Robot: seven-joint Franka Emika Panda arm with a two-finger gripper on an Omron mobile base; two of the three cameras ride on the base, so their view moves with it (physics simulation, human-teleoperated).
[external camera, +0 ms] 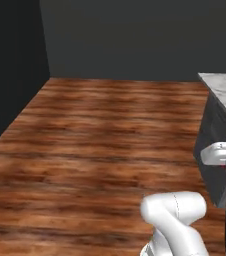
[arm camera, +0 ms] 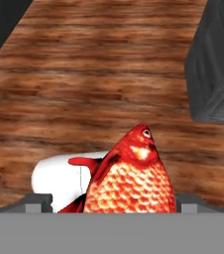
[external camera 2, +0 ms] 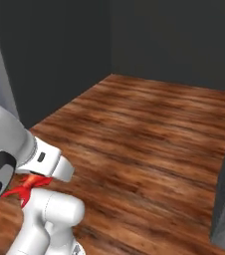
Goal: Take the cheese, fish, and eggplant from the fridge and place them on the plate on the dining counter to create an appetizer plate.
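One scaly red fish [arm camera: 131, 181], gripper-held [arm camera: 113, 201], wood-grain floor [arm camera: 94, 79]

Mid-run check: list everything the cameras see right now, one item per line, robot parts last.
fish: one, red-orange and scaled, between the finger tips in the hand view, head pointing away; its red tail shows under the hand in the right base view.
wooden floor: one, brown planks, across all views.
marble counter: one, white-grey top on a dark grey base, right edge of both base views.
walls: dark grey, behind the floor.
gripper: one, jaws wide, closed on the fish.
arm: one, white, low in both base views.
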